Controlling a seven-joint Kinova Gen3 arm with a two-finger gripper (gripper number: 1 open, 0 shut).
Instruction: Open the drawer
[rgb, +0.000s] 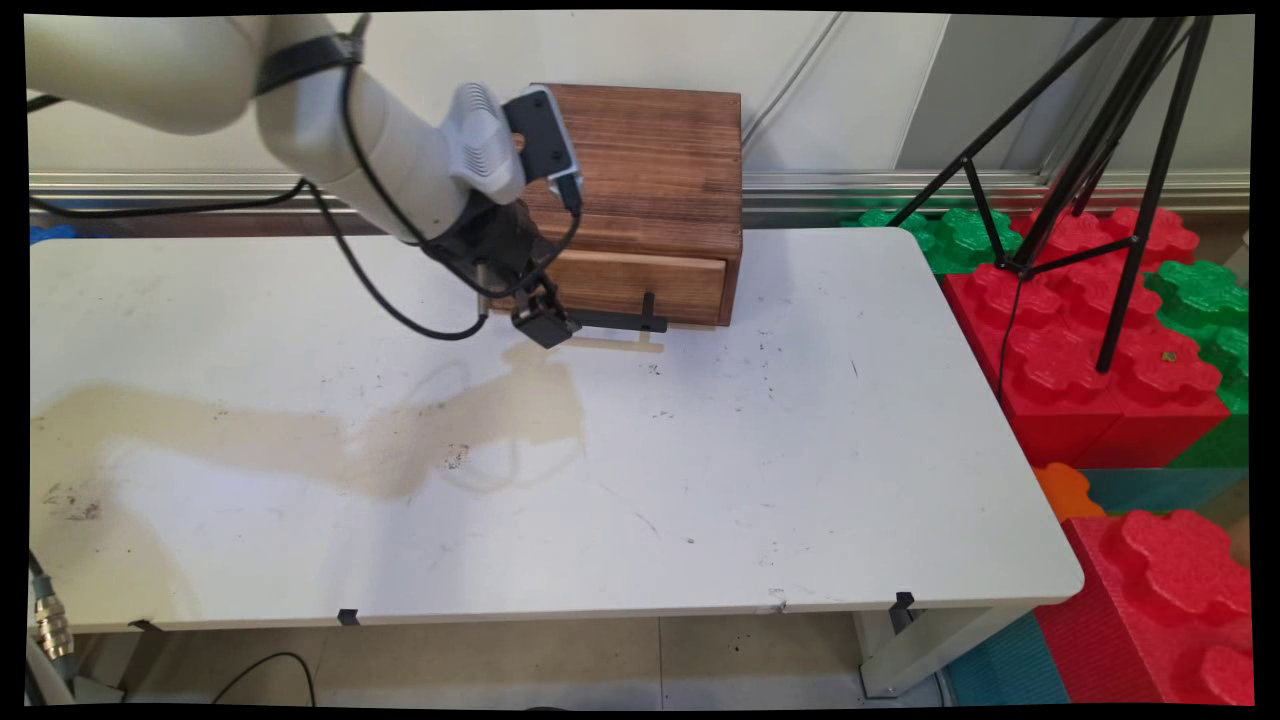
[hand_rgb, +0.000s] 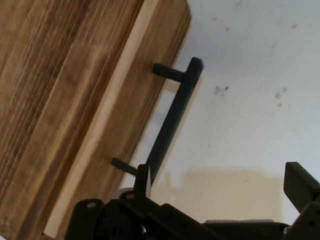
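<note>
Now we have the gripper (rgb: 545, 325) spread wide at the left end of the black bar handle (rgb: 625, 320) on the wooden drawer box (rgb: 650, 190) at the desk's (rgb: 700, 480) far edge, so we center the bar between the fingers before squeezing.

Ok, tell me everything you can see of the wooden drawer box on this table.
The wooden box looks like dark-stained planks and stands at the table's far edge by the wall. Its single lighter-wood drawer sits low in the front, looking closed. A black bar handle stands off it on two posts. The gripper is at the handle's left end; contact is unclear.
</note>
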